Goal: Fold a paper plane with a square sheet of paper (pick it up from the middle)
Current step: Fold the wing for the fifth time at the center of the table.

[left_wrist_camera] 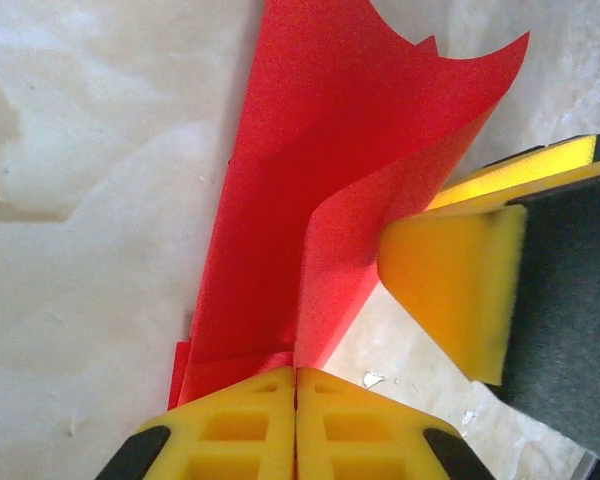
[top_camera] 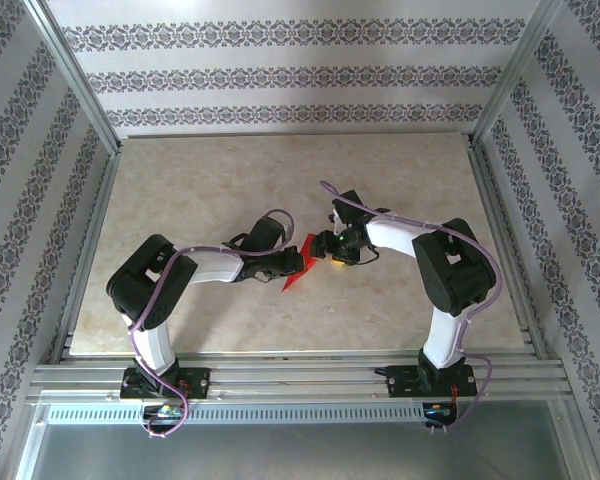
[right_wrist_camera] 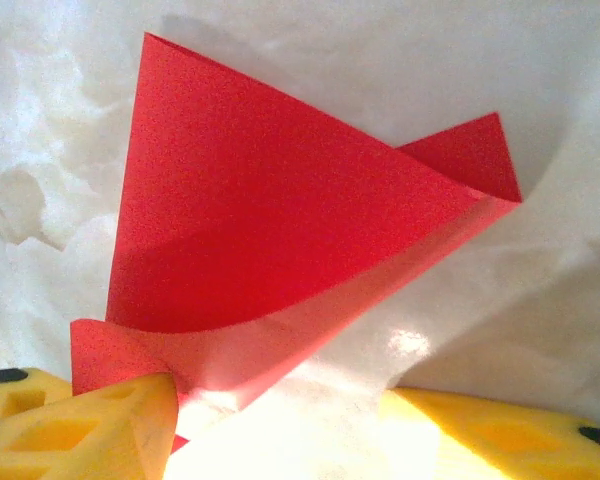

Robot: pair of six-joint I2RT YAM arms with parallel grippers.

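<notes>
**Item:** sheet of paper (top_camera: pixel 298 268), bright red, partly folded into layered flaps, sitting over the middle of the desk (top_camera: pixel 180 200) between the two pincers. Whether it is touching the desk cannot be told.

**Left arm:** reaching in from the left with the elbow bent and the forearm lying low toward the centre. The left pincer (top_camera: pixel 292 262) is gripping the sheet. In its own wrist view the yellow fingers (left_wrist_camera: pixel 230 430) are meeting with no gap, pinching the sheet's near edge while the flaps are fanning away from them.

**Right arm:** reaching in from the right with the elbow raised and the wrist turning leftward. The right pincer (top_camera: pixel 337 250) is standing wide and gripping nothing.

**Views:**
- The right wrist view is showing one finger (right_wrist_camera: pixel 100 430) touching the sheet's lower corner, the other staying apart from it.
- The left wrist view is adding the right pincer's foam pad (left_wrist_camera: pixel 450 290) pressing against the outer flap
</notes>
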